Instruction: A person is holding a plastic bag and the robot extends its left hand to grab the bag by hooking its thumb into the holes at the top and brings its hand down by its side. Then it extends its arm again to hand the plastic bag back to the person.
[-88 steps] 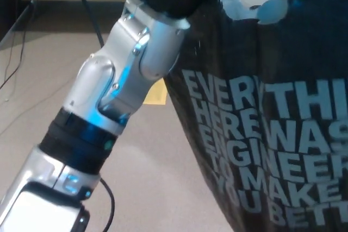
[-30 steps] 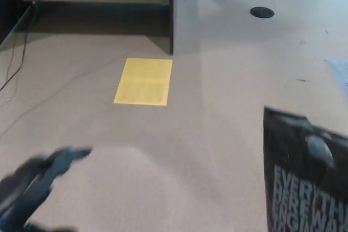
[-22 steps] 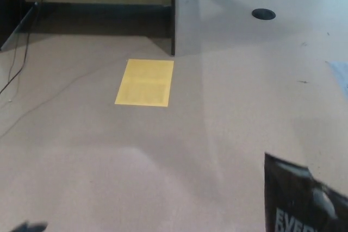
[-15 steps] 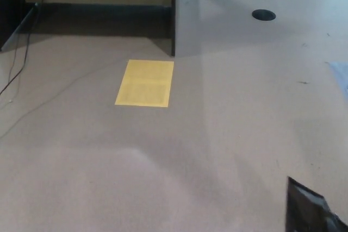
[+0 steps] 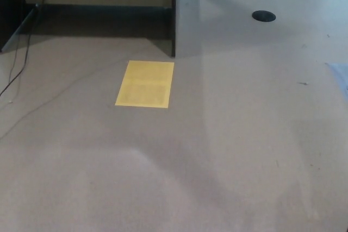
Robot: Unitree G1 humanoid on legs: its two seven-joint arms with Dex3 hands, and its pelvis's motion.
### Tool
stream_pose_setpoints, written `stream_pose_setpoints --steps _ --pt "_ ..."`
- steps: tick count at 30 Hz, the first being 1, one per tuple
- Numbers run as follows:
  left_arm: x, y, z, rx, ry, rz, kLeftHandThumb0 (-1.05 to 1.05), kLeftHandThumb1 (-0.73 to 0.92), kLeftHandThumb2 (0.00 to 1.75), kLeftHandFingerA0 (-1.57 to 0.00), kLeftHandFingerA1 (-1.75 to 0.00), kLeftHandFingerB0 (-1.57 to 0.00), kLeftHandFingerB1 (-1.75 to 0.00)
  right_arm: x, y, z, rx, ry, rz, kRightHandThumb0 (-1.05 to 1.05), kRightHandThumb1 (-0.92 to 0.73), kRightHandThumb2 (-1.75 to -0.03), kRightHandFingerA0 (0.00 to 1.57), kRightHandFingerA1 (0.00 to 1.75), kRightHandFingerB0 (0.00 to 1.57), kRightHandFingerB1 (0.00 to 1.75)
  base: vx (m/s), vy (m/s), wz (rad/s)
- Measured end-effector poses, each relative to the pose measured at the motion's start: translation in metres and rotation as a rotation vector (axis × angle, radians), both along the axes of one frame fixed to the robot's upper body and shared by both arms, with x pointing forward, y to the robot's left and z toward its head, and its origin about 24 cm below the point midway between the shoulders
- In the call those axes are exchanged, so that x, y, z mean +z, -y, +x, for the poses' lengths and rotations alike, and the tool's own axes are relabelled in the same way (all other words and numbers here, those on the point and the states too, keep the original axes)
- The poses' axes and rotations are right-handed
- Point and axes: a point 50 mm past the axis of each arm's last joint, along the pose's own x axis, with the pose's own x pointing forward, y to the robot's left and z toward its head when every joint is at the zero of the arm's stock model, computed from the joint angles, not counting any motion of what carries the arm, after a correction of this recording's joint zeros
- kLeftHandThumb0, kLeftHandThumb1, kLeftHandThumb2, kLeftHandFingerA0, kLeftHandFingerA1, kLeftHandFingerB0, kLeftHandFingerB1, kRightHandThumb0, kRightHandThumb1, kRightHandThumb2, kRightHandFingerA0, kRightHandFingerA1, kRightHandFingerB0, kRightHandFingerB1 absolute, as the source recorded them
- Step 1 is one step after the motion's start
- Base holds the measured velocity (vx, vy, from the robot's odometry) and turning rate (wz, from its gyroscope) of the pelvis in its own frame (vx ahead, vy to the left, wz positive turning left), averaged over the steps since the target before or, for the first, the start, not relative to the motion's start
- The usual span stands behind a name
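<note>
gone from view since a moment ago: the black printed bag, which sank out past the lower right edge, and the left arm with it. neither hand shows now, so finger state cannot be told. what remains is tan floor [image 5: 163,177], a yellow sheet [image 5: 145,84] on it, a dark panel leg [image 5: 174,17] just beyond the sheet, a cable [image 5: 22,63] well left of it. judgement: bag is thin, soft, light plastic, likely slick; hook the top holes, never pinch the body.
</note>
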Motion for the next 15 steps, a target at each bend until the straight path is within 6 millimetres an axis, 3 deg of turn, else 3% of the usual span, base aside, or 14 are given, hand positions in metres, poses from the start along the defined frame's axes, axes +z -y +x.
stream_pose_setpoints --steps 1,7,12,13,14,15 --pt "0.0004 -0.0002 0.0010 0.004 0.004 -0.002 -0.34 0.53 0.56 -0.42 -0.39 -0.34 -0.32 0.0000 0.0001 0.0000 -0.001 0.000 0.000 -0.36 -0.69 -0.61 0.72 0.48 0.60 0.41 0.00 0.000 0.00" --pt "0.0020 0.0000 0.0049 0.008 0.020 -0.014 -0.34 0.52 0.55 -0.41 -0.39 -0.35 -0.33 0.0007 0.0002 0.0010 -0.003 0.006 0.002 -0.36 -0.69 -0.62 0.73 0.48 0.62 0.41 0.00 0.000 0.00" --pt "0.0028 0.0004 0.0066 0.007 0.029 -0.024 -0.35 0.54 0.56 -0.39 -0.39 -0.35 -0.33 0.0009 0.0001 0.0013 -0.002 0.008 0.002 -0.34 -0.69 -0.61 0.72 0.47 0.62 0.41 0.00 0.000 0.00" --pt "0.0028 0.0006 0.0066 0.005 0.030 -0.025 -0.42 0.44 0.69 -0.34 -0.46 -0.32 -0.42 0.0009 0.0002 0.0012 -0.002 0.008 0.002 -0.34 -0.69 -0.61 0.73 0.47 0.61 0.41 0.00 0.000 0.00" --pt "0.0028 0.0009 0.0066 0.004 0.031 -0.027 -0.35 0.53 0.57 -0.39 -0.39 -0.35 -0.33 0.0008 0.0004 0.0007 -0.002 0.008 0.002 -0.34 -0.69 -0.61 0.72 0.47 0.61 0.41 0.00 0.000 0.00" --pt "0.0028 0.0011 0.0065 0.003 0.031 -0.028 -0.41 0.45 0.68 -0.34 -0.45 -0.33 -0.41 0.0007 0.0007 0.0001 -0.002 0.007 0.002 -0.34 -0.69 -0.61 0.72 0.47 0.60 0.41 0.00 0.000 0.00"
